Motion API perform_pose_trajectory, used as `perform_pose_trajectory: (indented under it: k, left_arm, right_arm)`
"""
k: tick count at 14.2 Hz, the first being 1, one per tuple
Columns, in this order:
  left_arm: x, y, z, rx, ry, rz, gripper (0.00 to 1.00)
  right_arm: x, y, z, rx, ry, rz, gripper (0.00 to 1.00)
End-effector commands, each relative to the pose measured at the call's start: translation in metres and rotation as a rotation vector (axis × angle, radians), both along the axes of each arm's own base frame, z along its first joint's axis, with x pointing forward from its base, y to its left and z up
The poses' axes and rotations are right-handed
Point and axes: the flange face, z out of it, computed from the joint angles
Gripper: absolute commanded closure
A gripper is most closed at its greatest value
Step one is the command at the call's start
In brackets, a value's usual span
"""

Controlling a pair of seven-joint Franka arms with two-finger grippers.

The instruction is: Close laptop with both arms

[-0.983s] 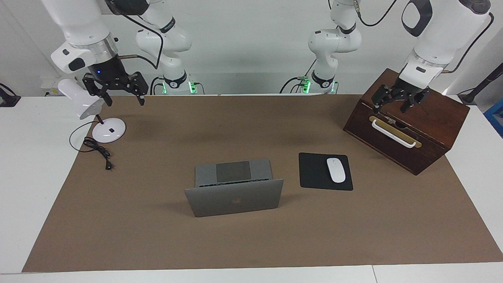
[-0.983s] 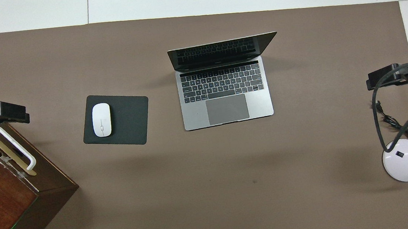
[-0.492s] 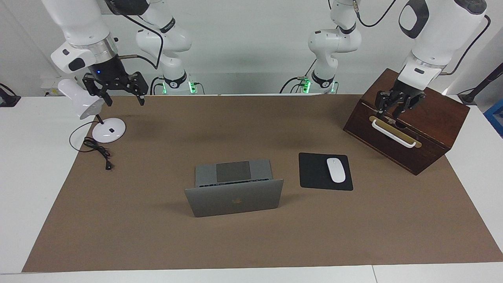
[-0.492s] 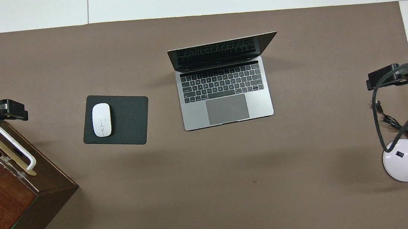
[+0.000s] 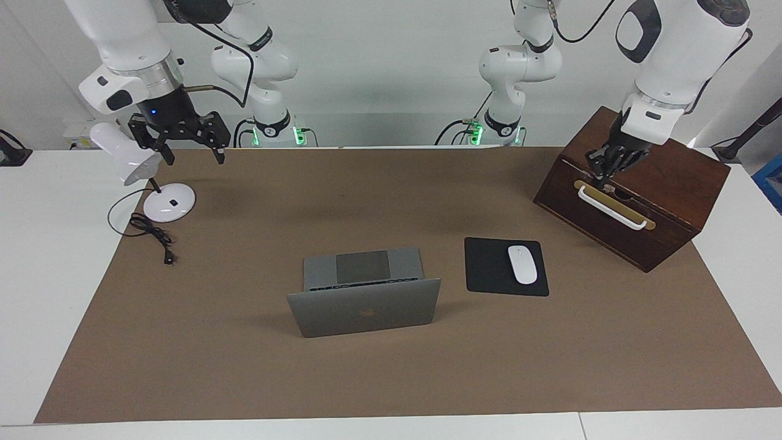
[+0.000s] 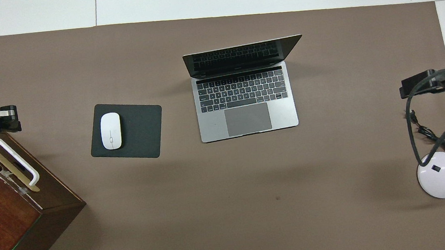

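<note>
We see the laptop (image 5: 365, 297) standing open at the centre of the frame on the brown-covered table (image 5: 391, 379), beside a mouse pad (image 5: 489, 269). At upper right our left hand (image 5: 606, 173) hangs pinched shut, empty, over the wooden box (image 5: 672, 177). At upper left our right hand (image 5: 186, 150) hovers spread wide by the lamp (image 5: 131, 160).
</note>
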Motion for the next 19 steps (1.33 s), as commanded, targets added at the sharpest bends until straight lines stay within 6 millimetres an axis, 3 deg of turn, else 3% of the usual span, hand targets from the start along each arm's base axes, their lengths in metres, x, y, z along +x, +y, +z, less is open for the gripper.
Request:
perform_pose_trajectory:
  k: [1, 4, 8, 11, 15, 17, 19]
  left_arm:
    - [-0.014, -0.007, -0.007, -0.083, -0.023, 0.16, 1.0]
    - [-0.016, -0.008, -0.014, -0.158, 0.002, 0.357, 1.0]
    - [-0.027, -0.014, -0.03, -0.327, 0.081, 0.831, 1.0]
    - [-0.044, -0.019, -0.044, -0.393, 0.141, 0.927, 1.0]
    - [-0.069, -0.022, -0.081, -0.522, 0.23, 1.237, 1.0]
    - [-0.072, -0.026, -0.095, -0.585, 0.311, 1.289, 1.0]
    - [-0.072, -0.035, -0.106, -0.596, 0.361, 1.456, 1.0]
  right_arm:
    - [-0.003, -0.002, 0.001, 0.02, 0.002, 0.007, 0.0]
    - [-0.003, -0.001, 0.001, 0.02, 0.002, 0.007, 0.0]
    - [-0.003, -0.001, 0.001, 0.02, 0.002, 0.009, 0.0]
    - [-0.003, -0.001, 0.002, 0.02, 0.0, 0.015, 0.0]
    - [-0.003, -0.001, 0.002, 0.02, 0.0, 0.017, 0.0]
    - [-0.003, -0.001, 0.001, 0.02, 0.002, 0.017, 0.0]
    - [-0.003, -0.001, 0.001, 0.02, 0.002, 0.017, 0.0]
